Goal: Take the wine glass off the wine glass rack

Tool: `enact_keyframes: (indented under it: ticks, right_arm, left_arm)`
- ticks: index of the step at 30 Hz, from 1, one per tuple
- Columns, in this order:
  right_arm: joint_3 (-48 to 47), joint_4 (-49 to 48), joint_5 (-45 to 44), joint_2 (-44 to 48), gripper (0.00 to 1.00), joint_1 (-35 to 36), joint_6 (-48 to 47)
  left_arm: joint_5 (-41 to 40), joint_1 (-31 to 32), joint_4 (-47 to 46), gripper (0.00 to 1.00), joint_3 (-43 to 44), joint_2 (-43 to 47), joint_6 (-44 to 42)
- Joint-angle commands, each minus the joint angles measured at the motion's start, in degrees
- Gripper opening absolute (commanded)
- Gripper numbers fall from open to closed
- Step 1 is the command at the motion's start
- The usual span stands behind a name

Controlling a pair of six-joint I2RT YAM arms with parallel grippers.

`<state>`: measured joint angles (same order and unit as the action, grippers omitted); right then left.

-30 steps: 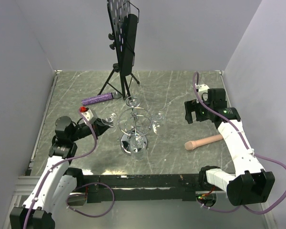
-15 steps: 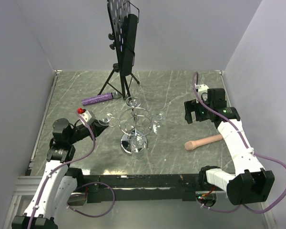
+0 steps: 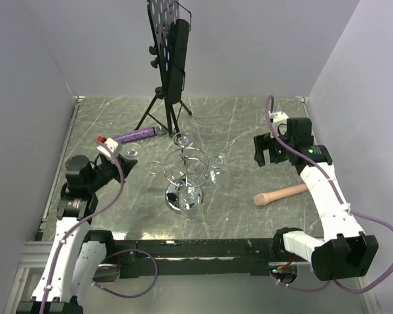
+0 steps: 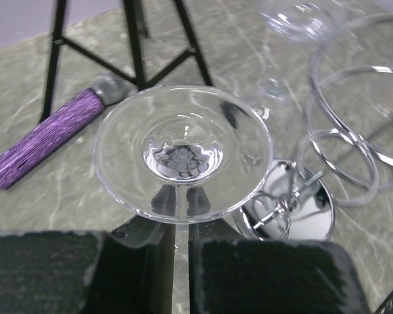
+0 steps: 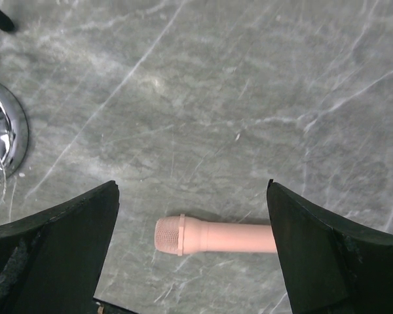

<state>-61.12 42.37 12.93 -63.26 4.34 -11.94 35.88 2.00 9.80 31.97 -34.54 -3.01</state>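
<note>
clamping wine glass (image 4: 183,160) in left gripper (image 4: 181,230)

Left pincer (image 4: 181,226) clamped narrow on a low, bent arm; right pincer (image 5: 191,196) spread wide, facing downward.

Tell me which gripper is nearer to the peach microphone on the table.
Right. The right gripper hovers open just beyond the peach microphone. The left gripper is across the table, past the wine glass rack, gripping a wine glass.

Marbled table (image 3: 249,124), rack (image 3: 183,171), tripod (image 3: 158,111), purple microphone (image 3: 136,136)
</note>
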Motion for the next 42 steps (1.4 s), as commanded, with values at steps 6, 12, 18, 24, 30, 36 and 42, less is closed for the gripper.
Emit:
enact_keyframes:
  ticks: [6, 12, 18, 24, 30, 36, 42]
  right_arm:
    - [-10.06, -5.1, -1.51, 0.95, 1.0, -0.21, -3.17]
    - [-13.14, -10.54, 7.45, 5.42, 1.0, 1.37, -10.01]
    - [-15.86, -14.33, 4.3, 7.19, 1.0, 13.22, -21.09]
    - [-19.64, -17.06, 0.7, 5.17, 1.0, 24.83, -28.12]
    - [-25.79, -16.62, -1.5, 1.92, 1.0, 35.28, -36.91]
    - [-29.4, -17.67, -3.61, -1.85, 1.0, 44.6, -42.11]
    - [-30.37, -17.15, -3.96, -4.67, 1.0, 51.73, -42.9]
  left_arm:
    - [-12.93, -1.82, 5.4, 0.01, 13.46, -7.72, 4.94]
    - [-13.9, -5.34, 16.45, 0.01, 24.79, -16.41, 5.9]
    - [-5.14, -10.78, 32.45, 0.01, 37.45, -27.4, 9.06]
    - [6.82, -17.72, 38.26, 0.01, 42.47, -32.95, 13.02]
    - [19.29, -22.29, 43.02, 0.01, 42.66, -35.86, 17.15]
    - [26.6, -24.67, 39.77, 0.01, 39.14, -33.31, 24.97]
    - [32.31, -28.71, 38.1, 0.01, 37.64, -31.64, 31.29]
